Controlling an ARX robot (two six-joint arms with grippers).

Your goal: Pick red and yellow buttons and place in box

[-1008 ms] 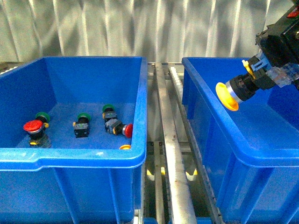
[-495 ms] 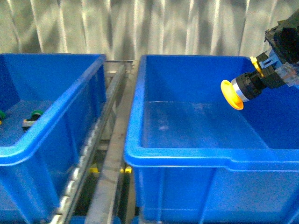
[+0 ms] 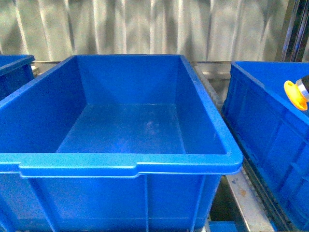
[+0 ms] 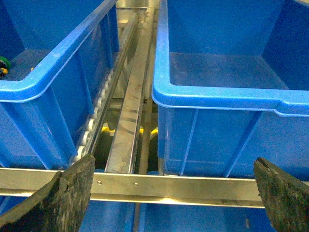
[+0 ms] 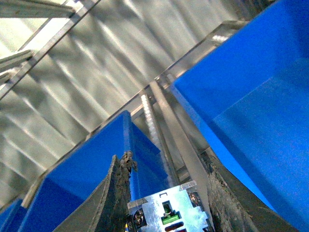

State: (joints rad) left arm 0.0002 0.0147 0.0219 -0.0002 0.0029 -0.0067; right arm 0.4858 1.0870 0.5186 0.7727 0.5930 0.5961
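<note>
Pinching the yellow button (image 3: pixel 294 94) by its body, right end effector (image 5: pixel 169 208) hangs right of the empty box (image 3: pixel 120 164), cap pointing left toward it; left end effector (image 4: pixel 171 193) spread.

This looks like a factory or warehouse sorting line. Large blue plastic bins (image 3: pixel 130 166) fill the centre and both side edges of the front view. Steel rails (image 4: pixel 126 130) and rollers (image 4: pixel 93 129) run between them, and a corrugated metal wall (image 3: pixel 145 26) spans the top.
</note>
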